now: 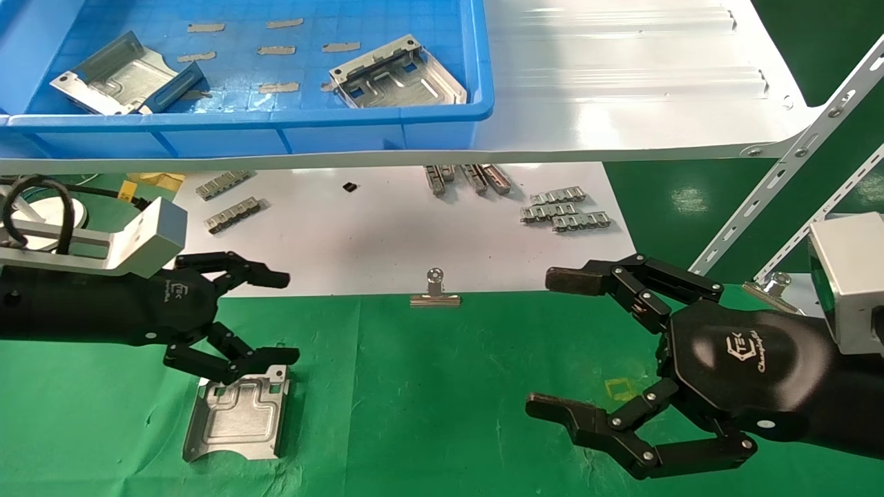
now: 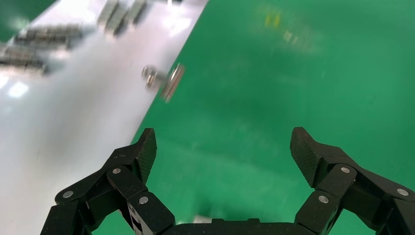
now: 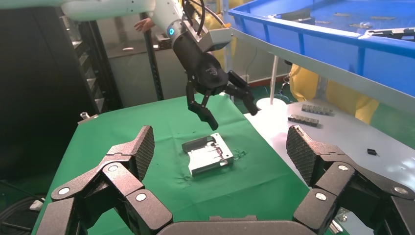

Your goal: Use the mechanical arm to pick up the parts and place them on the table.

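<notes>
One silvery ribbed sheet-metal part (image 1: 238, 413) lay flat on the wrinkled green cloth table (image 1: 428, 400) at the head view's lower left, just under the open, empty black left hand (image 1: 231, 321). It looked thin, stiff, light and slick; its folded rims seemed best for gripping. The black right hand (image 1: 545, 345), lower right, hovered open. Two more parts (image 1: 397, 72) sat in the blue plastic bin (image 1: 387, 121), upper left.

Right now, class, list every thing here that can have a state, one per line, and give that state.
Left hand: open, raised above the part on the cloth, holding nothing.
Right hand: open, empty, over the green table.
Part on the table: lying flat, released.
Two parts in the blue bin: one flat, one tilted, unpicked.
Binder clip: clamped on the cloth edge.
</notes>
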Tool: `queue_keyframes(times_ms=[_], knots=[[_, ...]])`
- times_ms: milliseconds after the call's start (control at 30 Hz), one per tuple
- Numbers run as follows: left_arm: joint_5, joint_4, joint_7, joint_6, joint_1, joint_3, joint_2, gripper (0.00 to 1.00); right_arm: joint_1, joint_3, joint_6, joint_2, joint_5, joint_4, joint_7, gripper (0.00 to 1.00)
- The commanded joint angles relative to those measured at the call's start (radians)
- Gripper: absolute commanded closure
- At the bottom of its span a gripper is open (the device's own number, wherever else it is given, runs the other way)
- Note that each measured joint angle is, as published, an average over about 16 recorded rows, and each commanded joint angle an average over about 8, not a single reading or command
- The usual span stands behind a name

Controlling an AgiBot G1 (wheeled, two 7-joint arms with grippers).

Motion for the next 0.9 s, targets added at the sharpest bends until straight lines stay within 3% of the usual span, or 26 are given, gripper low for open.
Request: queue_keyframes(times_ms=[33, 900], knots=[[-0.004, -0.019, -0.006, -0.002, 0.016, -0.018, -0.005, 0.00, 0.000, 0.000, 0.000, 0.000, 0.000, 0.000, 0.000, 0.00], [-0.087, -0.418, -0.137, -0.047, 0.340, -0.394, -0.101, 0.00, 0.000, 0.000, 0.000, 0.000, 0.000, 0.000, 0.000, 0.00]])
